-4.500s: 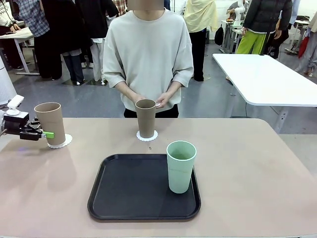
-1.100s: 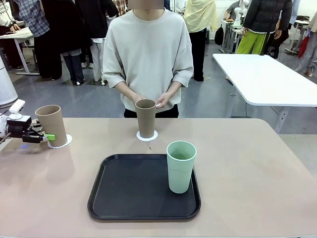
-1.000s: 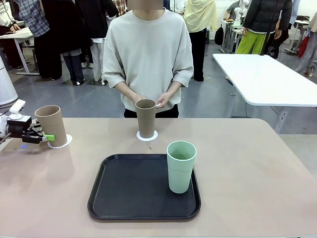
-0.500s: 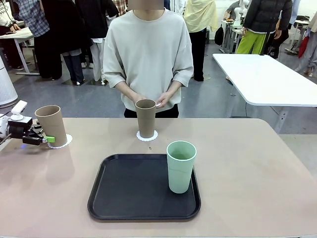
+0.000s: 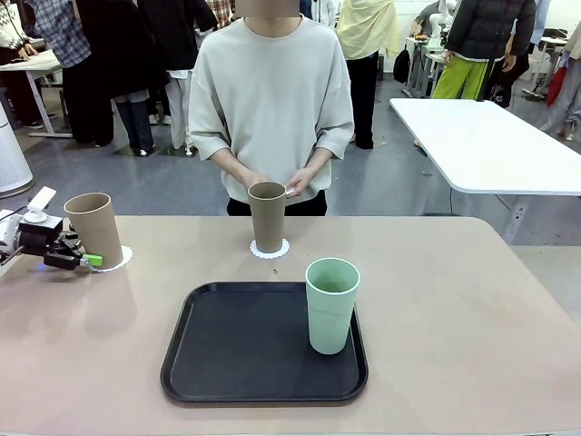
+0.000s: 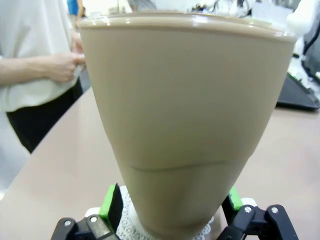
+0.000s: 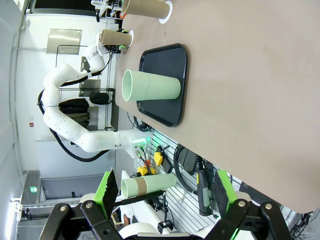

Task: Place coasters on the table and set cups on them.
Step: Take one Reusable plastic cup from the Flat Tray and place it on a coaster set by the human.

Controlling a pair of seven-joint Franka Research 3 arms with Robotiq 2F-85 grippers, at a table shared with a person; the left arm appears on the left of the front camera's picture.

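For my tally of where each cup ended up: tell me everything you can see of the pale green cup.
The pale green cup is a tall, tapered tumbler with no handle. It is matte mint all over and looks like plastic. It stands upright with its open mouth up, and what shows of the inside looks empty. Its narrow base rests directly on the black tray, near the tray's right edge. Nothing else touches it.

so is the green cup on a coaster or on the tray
On the tray: the green cup stands upright at the right of the black tray, base directly on its surface.
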